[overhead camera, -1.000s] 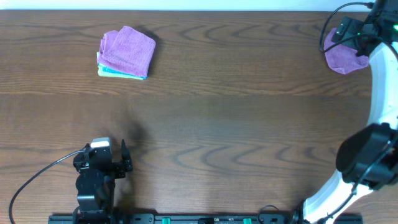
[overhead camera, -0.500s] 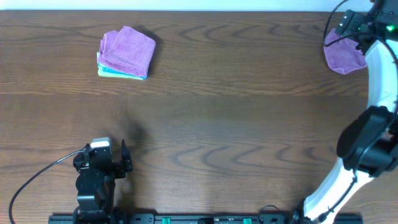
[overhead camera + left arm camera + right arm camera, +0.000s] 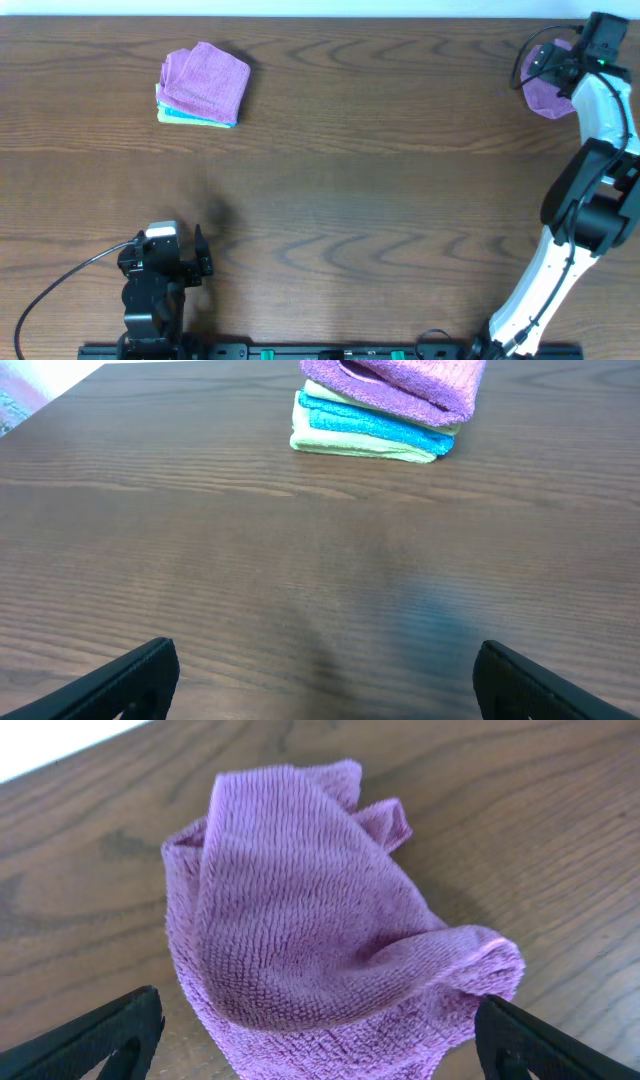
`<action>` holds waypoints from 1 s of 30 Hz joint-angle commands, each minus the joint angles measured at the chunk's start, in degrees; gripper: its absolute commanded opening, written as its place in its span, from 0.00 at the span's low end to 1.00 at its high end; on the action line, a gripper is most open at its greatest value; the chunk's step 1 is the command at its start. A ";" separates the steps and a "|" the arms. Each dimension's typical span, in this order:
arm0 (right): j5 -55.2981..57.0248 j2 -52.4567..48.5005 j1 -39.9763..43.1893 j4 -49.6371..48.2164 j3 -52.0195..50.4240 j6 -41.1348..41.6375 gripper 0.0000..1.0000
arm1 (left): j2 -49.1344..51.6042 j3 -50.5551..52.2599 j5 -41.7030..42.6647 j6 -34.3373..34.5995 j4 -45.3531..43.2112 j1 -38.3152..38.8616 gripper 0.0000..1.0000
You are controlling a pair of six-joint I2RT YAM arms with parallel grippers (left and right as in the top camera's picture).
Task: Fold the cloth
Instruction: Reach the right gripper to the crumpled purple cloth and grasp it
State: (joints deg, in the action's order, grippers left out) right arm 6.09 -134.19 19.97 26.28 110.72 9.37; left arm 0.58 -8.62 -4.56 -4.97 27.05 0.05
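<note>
A crumpled purple cloth (image 3: 545,92) lies at the table's far right corner. In the right wrist view the cloth (image 3: 310,940) fills the middle, bunched in folds. My right gripper (image 3: 318,1045) is open, its two black fingertips spread on either side of the cloth's near edge, close above it. In the overhead view the right gripper (image 3: 592,40) is over the cloth. My left gripper (image 3: 325,680) is open and empty over bare wood near the front left; it also shows in the overhead view (image 3: 200,262).
A stack of folded cloths (image 3: 203,86), purple on top of blue and pale green, sits at the far left; it also shows in the left wrist view (image 3: 385,405). The table's far edge runs just behind both cloths.
My right arm has swung toward the far right corner and its gripper now sits over the crumpled cloth. The left arm and the folded stack have not moved.
</note>
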 commanded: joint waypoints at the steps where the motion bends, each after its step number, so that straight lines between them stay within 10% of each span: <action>1: -0.35 -1.75 0.42 -0.22 0.87 -0.46 0.99 | -0.37 0.92 -0.72 -1.07 0.61 -0.04 0.95; 5: -0.33 -2.80 0.74 -0.96 0.87 -1.16 0.97 | -0.37 0.92 -0.72 -1.05 0.61 -0.04 0.95; 18: -0.11 -2.91 0.94 -1.18 0.96 -2.21 0.01 | -0.37 0.92 -0.70 -1.05 0.61 -0.04 0.95; 30: 1.44 9.84 -2.08 6.08 0.96 -9.73 0.01 | -0.37 0.92 -0.72 -1.05 0.61 -0.04 0.95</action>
State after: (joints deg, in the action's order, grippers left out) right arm 6.61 -132.22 19.33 31.22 110.72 1.98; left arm 0.58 -8.62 -4.56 -4.99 27.05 0.05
